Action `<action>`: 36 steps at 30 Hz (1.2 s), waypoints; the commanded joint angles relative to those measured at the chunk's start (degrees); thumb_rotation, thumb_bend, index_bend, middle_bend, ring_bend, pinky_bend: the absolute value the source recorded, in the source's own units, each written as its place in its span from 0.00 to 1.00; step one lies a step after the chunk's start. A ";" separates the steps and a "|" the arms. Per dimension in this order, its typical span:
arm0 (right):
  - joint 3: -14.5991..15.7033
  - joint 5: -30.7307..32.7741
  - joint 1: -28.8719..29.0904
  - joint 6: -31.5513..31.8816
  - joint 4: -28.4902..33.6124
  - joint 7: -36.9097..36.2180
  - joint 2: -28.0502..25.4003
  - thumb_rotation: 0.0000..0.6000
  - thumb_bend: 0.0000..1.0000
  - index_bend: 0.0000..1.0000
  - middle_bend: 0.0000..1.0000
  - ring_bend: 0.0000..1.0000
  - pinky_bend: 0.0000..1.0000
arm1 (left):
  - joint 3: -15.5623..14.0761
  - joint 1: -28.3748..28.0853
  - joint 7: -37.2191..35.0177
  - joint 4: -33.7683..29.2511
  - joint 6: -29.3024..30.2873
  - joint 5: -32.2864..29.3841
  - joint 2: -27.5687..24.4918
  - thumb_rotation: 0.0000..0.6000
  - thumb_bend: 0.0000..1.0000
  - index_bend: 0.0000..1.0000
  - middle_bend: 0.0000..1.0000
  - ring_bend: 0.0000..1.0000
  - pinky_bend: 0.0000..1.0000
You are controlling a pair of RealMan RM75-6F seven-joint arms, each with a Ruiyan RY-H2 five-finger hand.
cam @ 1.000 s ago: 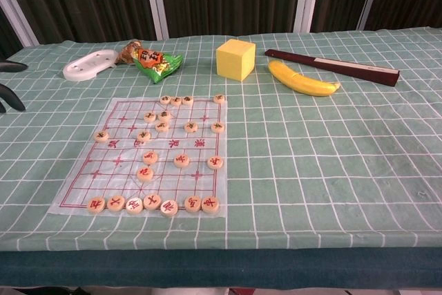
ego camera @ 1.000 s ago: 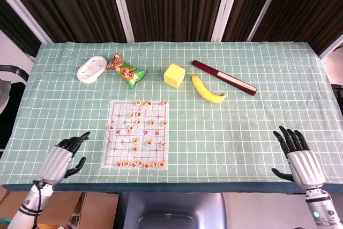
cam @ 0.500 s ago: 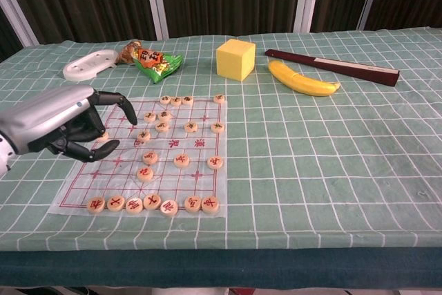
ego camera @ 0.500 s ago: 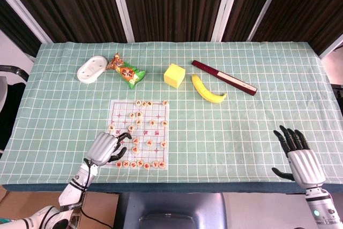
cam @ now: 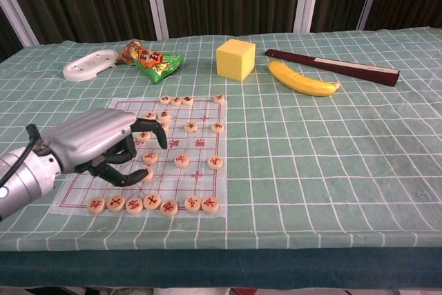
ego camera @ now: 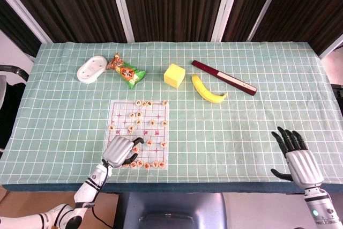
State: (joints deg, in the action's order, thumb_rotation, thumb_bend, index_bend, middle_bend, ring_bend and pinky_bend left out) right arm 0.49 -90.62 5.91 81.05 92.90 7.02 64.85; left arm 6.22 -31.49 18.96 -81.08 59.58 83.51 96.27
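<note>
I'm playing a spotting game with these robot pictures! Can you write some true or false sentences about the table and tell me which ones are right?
1. The left hand is over the chess board. True.
2. The banana lies on the chess board. False: it lies on the tablecloth beside the dark red stick.
3. The right hand holds the yellow cube. False: it holds nothing, and its fingers are spread near the table's front edge.
4. The snack packet lies next to the white dish. True.

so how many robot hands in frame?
2. Left robot hand is over the chess board's near-left part, fingers curled; right robot hand is at the table's near-right edge, fingers spread.
</note>
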 commanded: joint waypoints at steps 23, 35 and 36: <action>1.58 -1.74 0.78 -1.90 0.54 -1.94 -1.12 1.00 0.19 0.00 0.00 0.00 0.00 | -2.03 -2.45 1.91 1.01 -3.07 -3.26 -1.92 1.00 0.31 0.37 1.00 1.00 1.00; 1.59 -1.68 0.79 -1.80 0.70 -1.73 -1.15 1.00 0.19 0.00 0.00 0.00 0.00 | -1.64 -3.71 2.09 2.80 -4.07 -5.17 -0.82 1.00 0.31 0.39 1.00 1.00 1.00; 1.59 -1.65 0.81 -1.84 0.69 -1.71 -1.15 1.00 0.19 0.00 0.00 0.00 0.00 | -1.53 -3.79 2.04 3.07 -4.08 -5.42 -0.68 1.00 0.31 0.39 1.00 1.00 1.00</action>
State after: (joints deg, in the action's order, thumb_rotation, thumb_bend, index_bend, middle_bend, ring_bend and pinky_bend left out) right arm 2.08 -92.28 6.72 79.22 93.60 5.31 63.70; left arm 4.59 -35.16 21.01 -78.19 55.58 78.27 95.46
